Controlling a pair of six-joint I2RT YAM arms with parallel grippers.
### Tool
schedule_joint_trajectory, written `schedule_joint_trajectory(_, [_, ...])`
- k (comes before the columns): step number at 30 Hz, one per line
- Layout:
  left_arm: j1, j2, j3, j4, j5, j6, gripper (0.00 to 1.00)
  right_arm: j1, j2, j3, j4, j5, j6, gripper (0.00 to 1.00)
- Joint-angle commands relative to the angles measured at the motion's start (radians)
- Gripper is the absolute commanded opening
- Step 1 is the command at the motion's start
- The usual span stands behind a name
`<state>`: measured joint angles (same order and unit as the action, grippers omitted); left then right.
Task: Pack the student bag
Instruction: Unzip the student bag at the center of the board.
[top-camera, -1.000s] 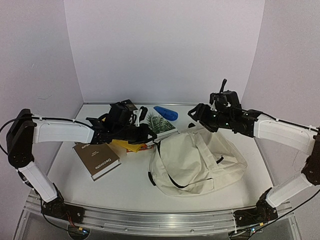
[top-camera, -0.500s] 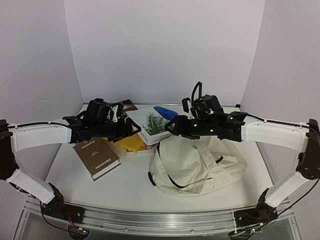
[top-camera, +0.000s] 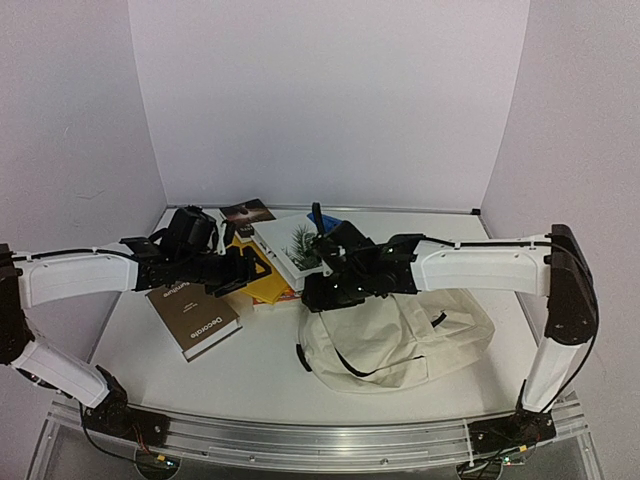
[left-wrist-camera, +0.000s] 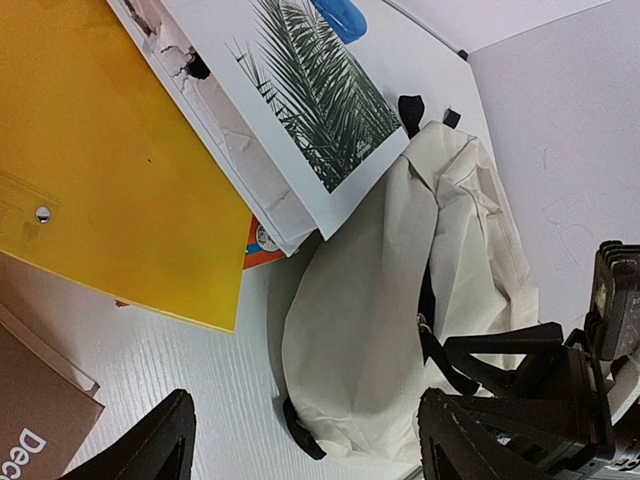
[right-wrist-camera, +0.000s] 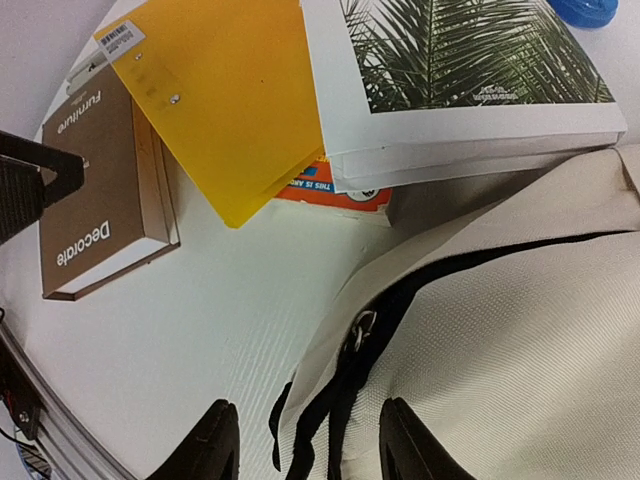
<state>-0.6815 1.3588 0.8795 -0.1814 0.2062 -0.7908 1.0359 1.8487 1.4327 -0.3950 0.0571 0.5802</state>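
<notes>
Student bag (top-camera: 400, 335) lies flat on table (top-camera: 250, 365), right of centre, just beside palm-cover book (right-wrist-camera: 470, 60). Right gripper (right-wrist-camera: 305, 445) part open, empty, over black strap (right-wrist-camera: 340, 390); contact unclear. Left gripper (left-wrist-camera: 310, 440) wide open, empty. Risks: strap-only pinch drags bag; close arms collide.

The student bag (top-camera: 400, 335) lies right of the book stack (top-camera: 283, 255), the Decorate book (top-camera: 192, 318) left of it.
</notes>
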Motion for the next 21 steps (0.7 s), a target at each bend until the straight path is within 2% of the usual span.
schedule_joint_trajectory(1, [0.003, -0.036, -0.002, 0.000, -0.011, -0.010, 0.77, 0.009, 0.008, 0.057, -0.018, 0.064, 0.018, 0.41])
schedule_joint_trajectory(6, [0.003, -0.030, -0.005, 0.009, -0.002, -0.016, 0.78, 0.008, 0.024, 0.069, -0.018, 0.094, 0.033, 0.35])
schedule_joint_trajectory(11, [0.003, -0.026, -0.007, 0.013, 0.003, -0.021, 0.78, 0.008, 0.035, 0.085, -0.019, 0.092, 0.030, 0.24])
schedule_joint_trajectory(21, [0.004, -0.014, -0.006, 0.018, 0.006, -0.024, 0.79, 0.012, 0.042, 0.078, -0.019, 0.067, 0.027, 0.25])
